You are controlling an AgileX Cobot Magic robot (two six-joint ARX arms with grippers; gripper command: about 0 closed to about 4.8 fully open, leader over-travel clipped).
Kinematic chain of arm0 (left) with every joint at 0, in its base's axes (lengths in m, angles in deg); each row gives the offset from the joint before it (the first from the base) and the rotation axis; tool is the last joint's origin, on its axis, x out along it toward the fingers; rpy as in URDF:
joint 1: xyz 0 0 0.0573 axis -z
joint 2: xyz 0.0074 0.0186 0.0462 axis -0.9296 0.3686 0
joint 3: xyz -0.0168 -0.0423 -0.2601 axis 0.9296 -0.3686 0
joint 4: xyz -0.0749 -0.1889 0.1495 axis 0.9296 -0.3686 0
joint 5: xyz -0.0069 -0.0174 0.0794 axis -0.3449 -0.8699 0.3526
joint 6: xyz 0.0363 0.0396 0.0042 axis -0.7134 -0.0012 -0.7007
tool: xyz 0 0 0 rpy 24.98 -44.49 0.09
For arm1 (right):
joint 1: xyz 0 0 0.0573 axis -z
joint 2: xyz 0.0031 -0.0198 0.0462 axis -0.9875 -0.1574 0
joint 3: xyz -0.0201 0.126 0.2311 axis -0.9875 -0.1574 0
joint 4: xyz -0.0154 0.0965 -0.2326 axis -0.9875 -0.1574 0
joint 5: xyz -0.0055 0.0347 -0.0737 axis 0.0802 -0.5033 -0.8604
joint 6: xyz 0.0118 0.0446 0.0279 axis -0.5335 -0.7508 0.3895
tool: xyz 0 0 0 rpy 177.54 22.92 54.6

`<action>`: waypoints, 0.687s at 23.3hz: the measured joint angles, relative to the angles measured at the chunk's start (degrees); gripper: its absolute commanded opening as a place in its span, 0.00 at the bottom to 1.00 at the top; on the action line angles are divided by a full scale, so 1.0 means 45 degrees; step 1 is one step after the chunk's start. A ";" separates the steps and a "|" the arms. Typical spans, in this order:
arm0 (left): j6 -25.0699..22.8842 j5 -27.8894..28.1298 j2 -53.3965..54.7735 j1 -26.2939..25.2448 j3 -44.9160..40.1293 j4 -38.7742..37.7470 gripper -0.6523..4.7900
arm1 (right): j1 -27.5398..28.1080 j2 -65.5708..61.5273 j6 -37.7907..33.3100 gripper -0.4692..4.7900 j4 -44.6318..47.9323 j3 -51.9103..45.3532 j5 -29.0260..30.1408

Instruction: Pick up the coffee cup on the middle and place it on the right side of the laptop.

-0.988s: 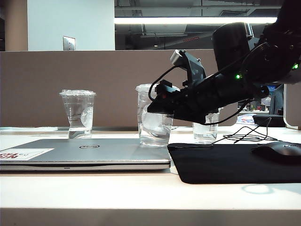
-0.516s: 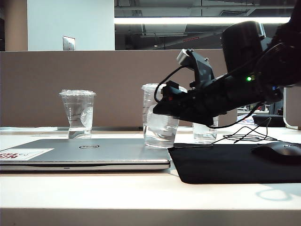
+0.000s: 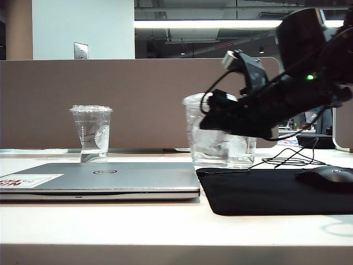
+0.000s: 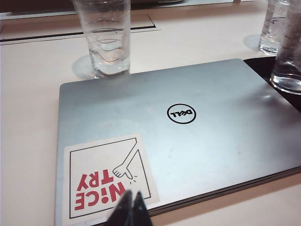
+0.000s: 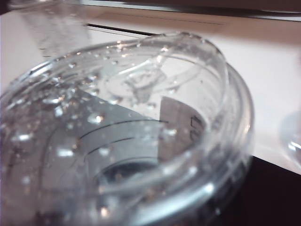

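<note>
While the pale worktop [image 3: 165, 232] carries the thin silver-grey laptop [image 3: 105, 179] and a black mat [image 3: 259, 190], the right end effector [image 3: 212, 118] pinches the clear plastic coffee cup [image 3: 205, 135] above the mat's near-laptop edge; the left end effector [image 4: 131, 209], tips pressed together, hovers short of the laptop.
</note>
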 measured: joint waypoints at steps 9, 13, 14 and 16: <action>0.0000 0.0000 -0.0005 0.0000 0.0000 0.0005 0.11 | 0.0568 0.0554 0.0044 0.70 0.0180 -0.1515 0.0053; 0.0000 0.0000 -0.0005 0.0000 0.0000 0.0000 0.11 | 0.0583 0.0554 0.0039 0.70 0.0957 -0.2055 0.0049; 0.0000 0.0000 0.0000 0.0005 0.0000 0.0000 0.11 | 0.0578 0.0554 0.0039 0.70 0.1039 -0.2098 0.0044; 0.0000 0.0000 -0.0005 0.0005 0.0000 0.0000 0.11 | 0.0578 0.0554 0.0044 0.70 0.1088 -0.2147 0.0049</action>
